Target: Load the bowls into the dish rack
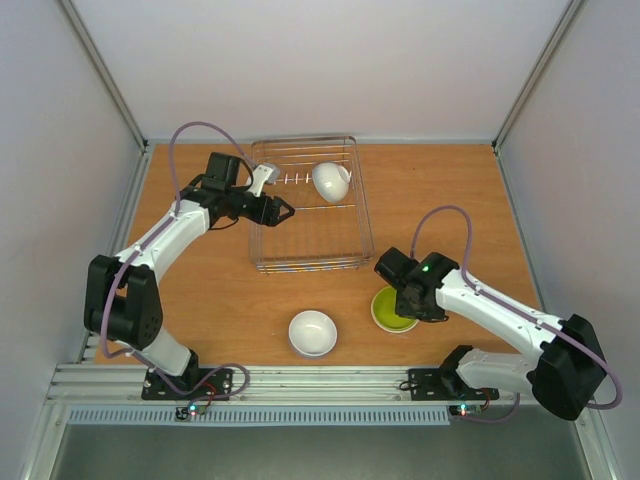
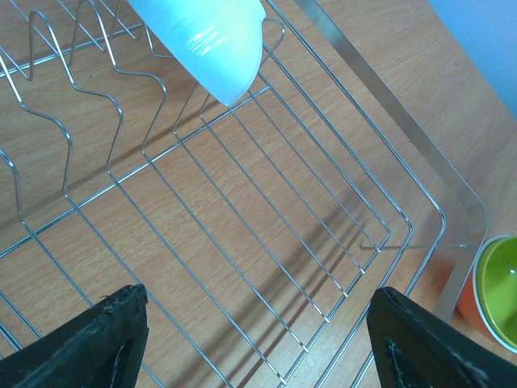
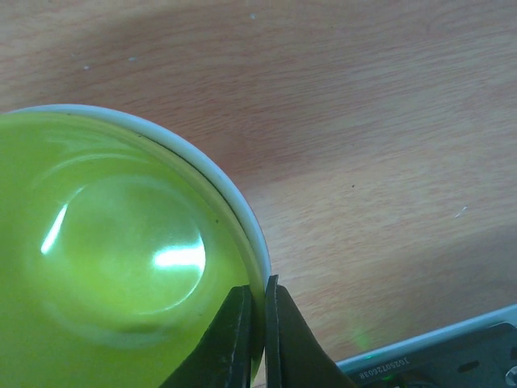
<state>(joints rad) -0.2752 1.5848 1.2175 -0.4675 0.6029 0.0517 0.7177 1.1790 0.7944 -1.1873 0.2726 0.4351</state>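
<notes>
Right gripper (image 3: 258,293), tilted down, pinches yellow-green bowl (image 3: 121,259) rim.

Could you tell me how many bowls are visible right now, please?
4: a tilted white bowl in the dish rack; an upright white bowl on the table; a yellow-green bowl, rim pinched by the right gripper; a white-rimmed bowl nested beneath it.

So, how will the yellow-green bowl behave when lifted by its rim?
Probably rigid: the yellow-green bowl looks undeformed where the right gripper pinches its rim. Its glossy surface looks slippery, so it may slide or tilt in this one-sided grip.
</notes>
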